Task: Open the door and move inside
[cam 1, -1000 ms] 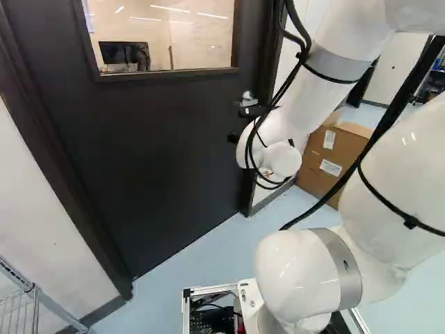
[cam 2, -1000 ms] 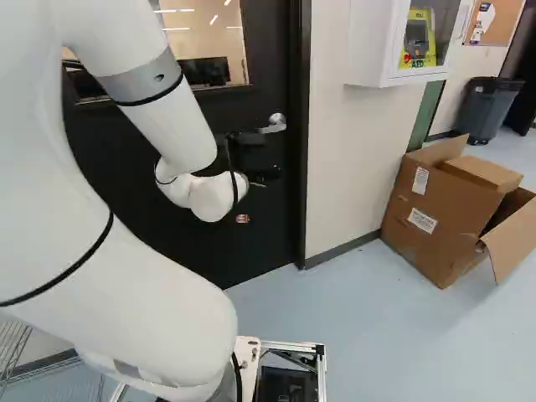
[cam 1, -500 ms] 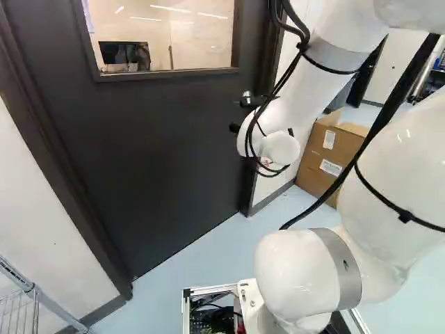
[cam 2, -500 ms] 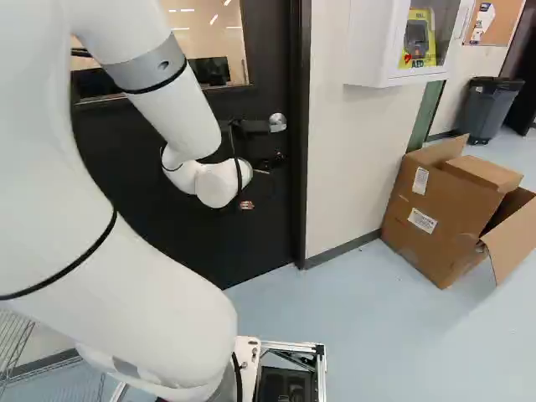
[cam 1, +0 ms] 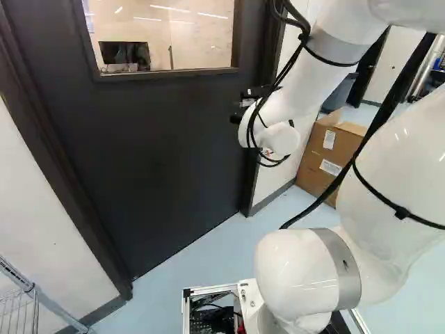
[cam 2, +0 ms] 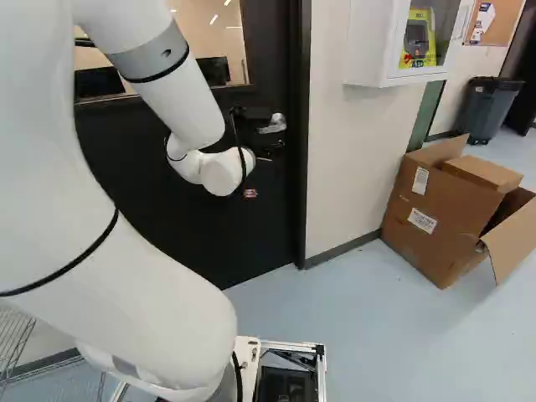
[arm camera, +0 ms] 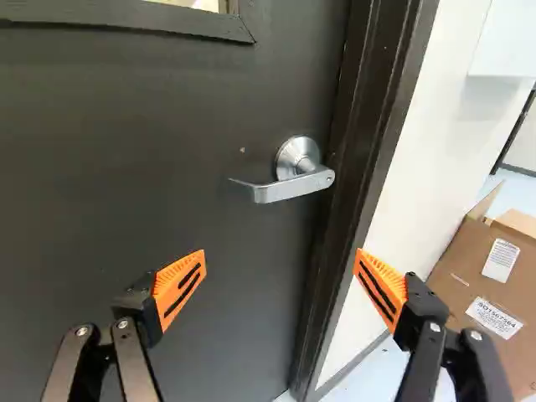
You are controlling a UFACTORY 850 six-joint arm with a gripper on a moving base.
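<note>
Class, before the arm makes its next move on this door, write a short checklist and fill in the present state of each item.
1. End effector open for the approach: ok.
2. Lever handle in view ahead of it: ok.
3. Handle gripped: not ok, nothing is between the pads.
4. Door open for driving in: not ok, it is shut.
5. Door unlocked: cannot tell.
6. Cardboard box not in front of the door: ok.

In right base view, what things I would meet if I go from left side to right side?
Large white rounded arm link → silver metal lever handle → black door frame → yellow and grey device → dark grey plastic bin. Brown cardboard box is left out: it overlaps others in the order.
</note>
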